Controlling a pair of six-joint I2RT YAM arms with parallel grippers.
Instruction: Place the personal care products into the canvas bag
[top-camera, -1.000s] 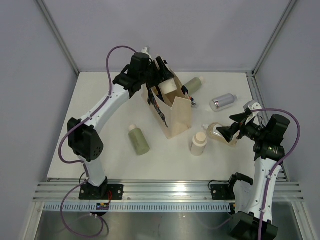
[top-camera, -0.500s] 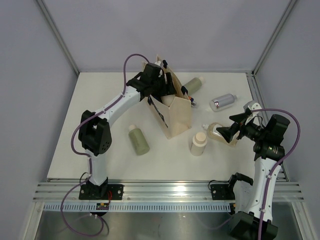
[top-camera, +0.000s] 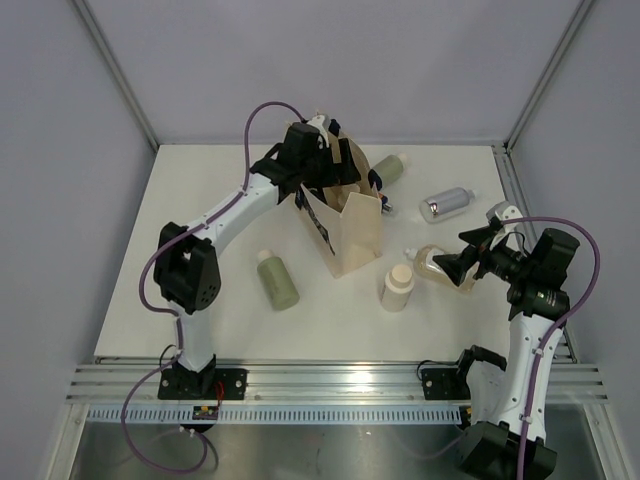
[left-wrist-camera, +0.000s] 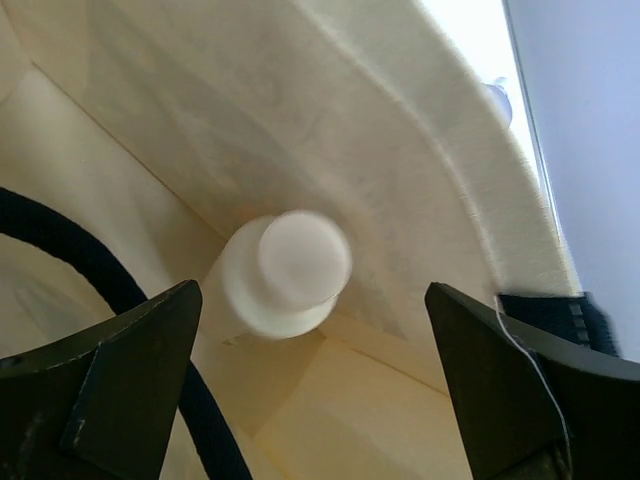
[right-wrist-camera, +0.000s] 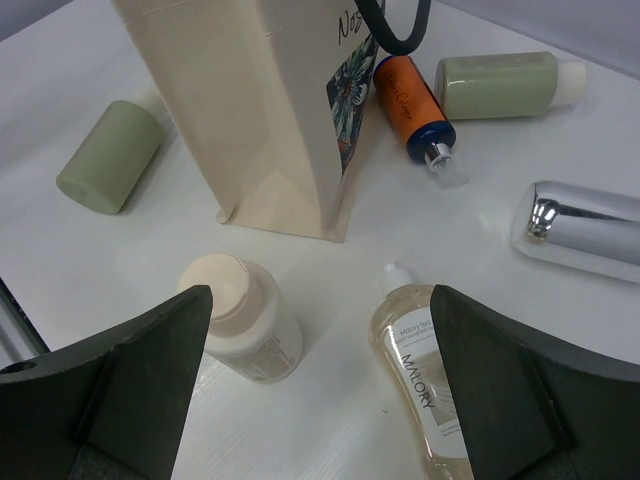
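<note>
The canvas bag (top-camera: 352, 228) stands upright in the middle of the table. My left gripper (top-camera: 328, 168) hovers over its mouth, open. In the left wrist view my left gripper (left-wrist-camera: 315, 385) looks down into the canvas bag (left-wrist-camera: 400, 170), where a blurred white-capped bottle (left-wrist-camera: 285, 270) lies loose below the jaws. My right gripper (top-camera: 452, 250) is open and empty above the table. Between and below its fingers (right-wrist-camera: 520, 390) I see the short beige bottle (right-wrist-camera: 240, 320) and the clear amber bottle (right-wrist-camera: 420, 380). The silver bottle (top-camera: 447, 204) and two sage-green bottles (top-camera: 278, 280) (top-camera: 388, 170) lie on the table.
A small orange bottle with a silver and clear cap (right-wrist-camera: 405, 100) lies against the bag's far side, under a black strap handle (right-wrist-camera: 395, 30). Another black strap (left-wrist-camera: 90, 260) crosses the bag's inside on the left. White walls close the table at the back and sides.
My left gripper moved down over the bag's mouth and opened. The white-capped bottle it held has left its jaws and is now inside the bag. The right arm has not moved.
</note>
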